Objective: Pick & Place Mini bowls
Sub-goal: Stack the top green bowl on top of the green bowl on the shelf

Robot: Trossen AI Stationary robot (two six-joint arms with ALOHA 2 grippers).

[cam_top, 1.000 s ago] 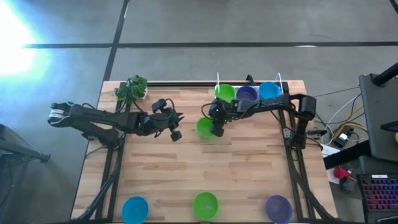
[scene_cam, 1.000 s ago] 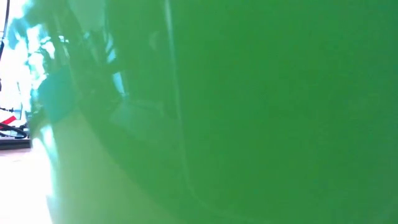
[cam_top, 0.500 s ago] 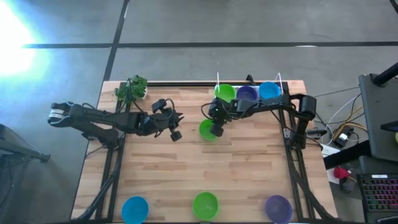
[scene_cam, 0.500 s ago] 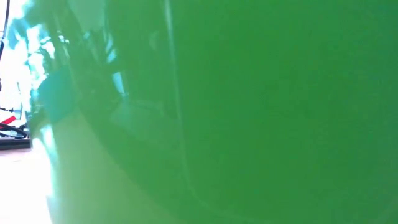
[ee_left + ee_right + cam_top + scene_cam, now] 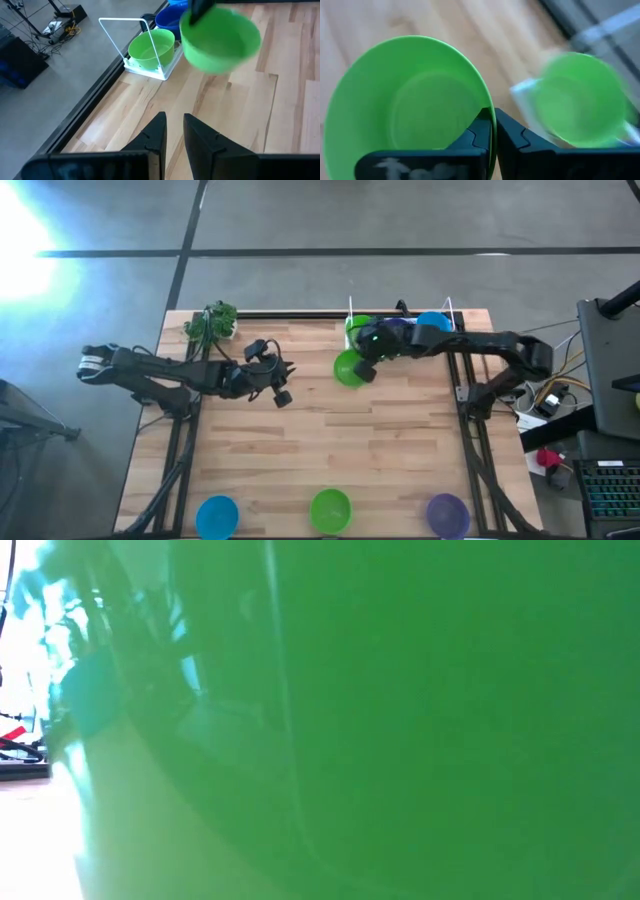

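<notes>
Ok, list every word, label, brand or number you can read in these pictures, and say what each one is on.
Nothing here can be read for certain.
Right gripper: pale lettering on its body in the right wrist view, too blurred to read.
Held green bowl: plain, no print.
Bowls in the white rack: plain, no print.
Low view: filled by a green surface, no text.

No text, label, brand, number or sign can be read anywhere; pale marks on the right gripper (image 5: 492, 131) base are too blurred to make out.
</notes>
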